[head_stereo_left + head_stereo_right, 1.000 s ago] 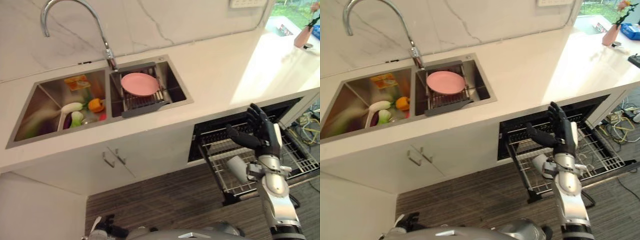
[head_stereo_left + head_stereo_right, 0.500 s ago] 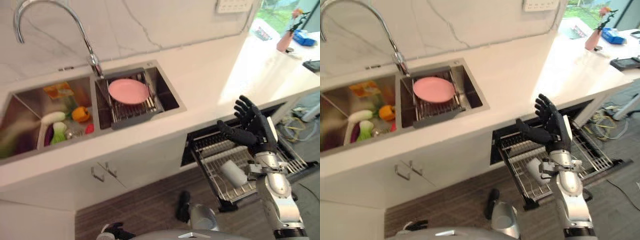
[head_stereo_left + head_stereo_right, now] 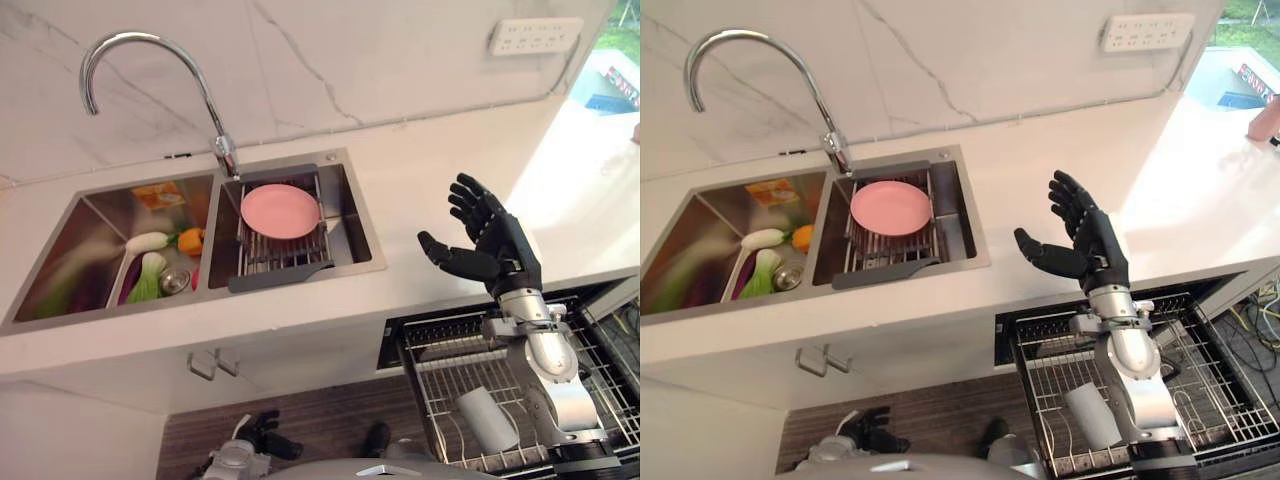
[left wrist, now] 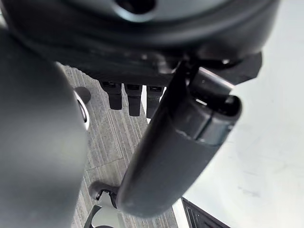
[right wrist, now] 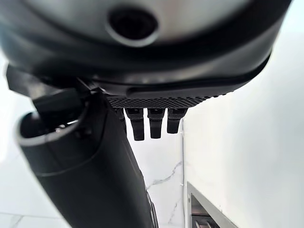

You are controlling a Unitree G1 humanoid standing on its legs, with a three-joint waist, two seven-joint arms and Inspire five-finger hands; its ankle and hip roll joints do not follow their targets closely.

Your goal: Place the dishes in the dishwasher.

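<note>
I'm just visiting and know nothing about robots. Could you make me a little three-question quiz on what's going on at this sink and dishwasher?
1. True or false: the pink plate lies on a rack in the sink.
2. The right hand is: A) closed round the plate, B) open and raised above the counter, C) down inside the sink.
3. What pale thing already lies in the pulled-out dishwasher rack?

Key
1. True; the rack sits in the sink's right basin.
2. B; its fingers are spread and it holds nothing.
3. A white cup, lying on its side.
</note>
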